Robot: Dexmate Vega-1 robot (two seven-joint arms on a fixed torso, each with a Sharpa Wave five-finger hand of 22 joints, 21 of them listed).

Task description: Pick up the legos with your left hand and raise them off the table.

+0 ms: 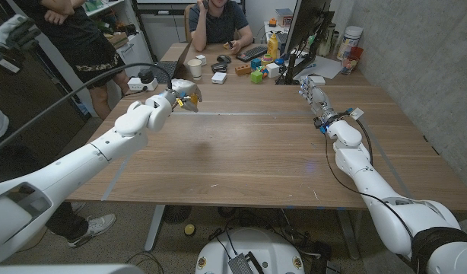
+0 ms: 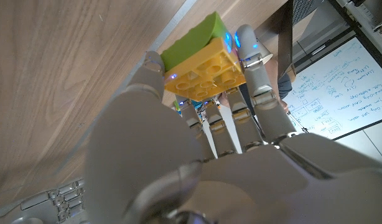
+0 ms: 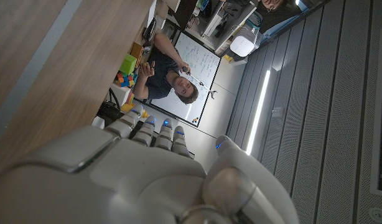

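Above the wooden surface (image 1: 249, 144), the left hand (image 1: 176, 97) pinches the stacked yellow and green plastic legos (image 2: 204, 65) between its fingertips, apparently clear of the wood. Lift underway, I'd say; next calls for steady grip. Right hand (image 1: 316, 97) waits, fingers loosely extended.
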